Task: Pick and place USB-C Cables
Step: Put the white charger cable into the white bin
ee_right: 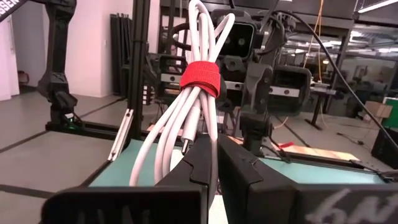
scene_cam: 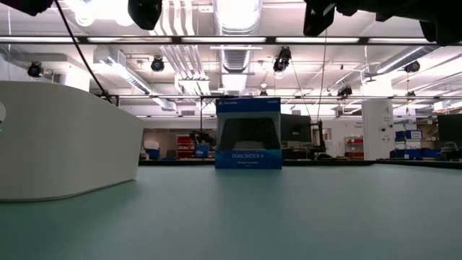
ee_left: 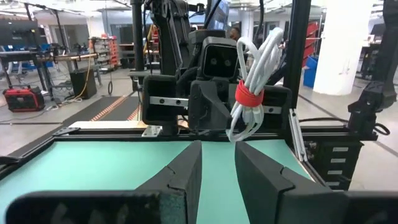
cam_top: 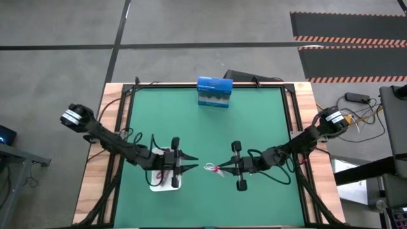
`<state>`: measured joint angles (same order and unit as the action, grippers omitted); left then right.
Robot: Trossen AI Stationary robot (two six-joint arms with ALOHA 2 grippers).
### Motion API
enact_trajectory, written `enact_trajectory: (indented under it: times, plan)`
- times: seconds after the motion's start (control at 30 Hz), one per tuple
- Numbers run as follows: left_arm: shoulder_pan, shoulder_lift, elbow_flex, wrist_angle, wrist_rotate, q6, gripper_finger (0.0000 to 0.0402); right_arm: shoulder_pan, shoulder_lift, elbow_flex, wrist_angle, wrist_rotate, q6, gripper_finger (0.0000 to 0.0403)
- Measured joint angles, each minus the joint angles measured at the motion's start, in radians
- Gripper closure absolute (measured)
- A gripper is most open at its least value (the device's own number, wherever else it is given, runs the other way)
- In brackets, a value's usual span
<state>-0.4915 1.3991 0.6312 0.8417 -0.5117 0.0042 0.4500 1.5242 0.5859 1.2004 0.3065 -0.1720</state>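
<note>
From above, between the two arms near the counter's (cam_top: 210,137) front middle, the right hand (cam_top: 224,169) is clamped on the white cable bundle (cam_top: 211,168), which juts from its tips toward the left hand (cam_top: 191,163). That left hand hovers at the white tray's (cam_top: 156,186) edge, fingers partly apart, nothing between them that I can see. So the bundle lies just beside the left hand, and the tray is well nearer the left arm.

At counter height neither hand shows clearly; only the tray wall (scene_cam: 65,141) and the blue box (scene_cam: 248,134).

Past the left wrist, the bundle (ee_left: 254,81) hangs upright straight ahead, long axis vertical.

Past the right wrist, the bundle (ee_right: 186,106) stands pinched at its lower end: looped white cord, red strap around the middle.
</note>
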Motion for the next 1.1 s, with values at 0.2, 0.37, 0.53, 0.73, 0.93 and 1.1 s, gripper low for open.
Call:
enact_trajectory:
  times: [0.2, 0.37, 0.53, 0.73, 0.93, 1.1]
  plan:
    - [0.001, 0.044, 0.006, 0.096, 0.001, -0.001, 0.0295, -0.003, 0.0, 0.018, 0.001, 0.0, -0.014, 0.0394]
    - [0.002, 0.098, 0.008, 0.201, 0.002, 0.002, 0.0253, -0.005, 0.0, 0.031, 0.0, 0.009, -0.012, 0.0394]
    - [0.01, 0.167, 0.022, 0.293, 0.004, 0.003, 0.0231, -0.015, 0.0, 0.045, -0.009, 0.009, -0.005, 0.0394]
    - [0.02, 0.243, 0.065, 0.361, 0.017, 0.011, 0.0229, -0.021, 0.0, 0.047, -0.021, 0.009, 0.004, 0.0394]
    - [0.03, 0.274, 0.119, 0.368, 0.056, 0.022, 0.0229, -0.021, 0.0, 0.048, -0.043, 0.008, 0.016, 0.0394]
    - [0.029, 0.286, 0.155, 0.373, 0.112, 0.028, 0.0229, -0.021, 0.0, 0.048, -0.044, 0.008, 0.022, 0.0394]
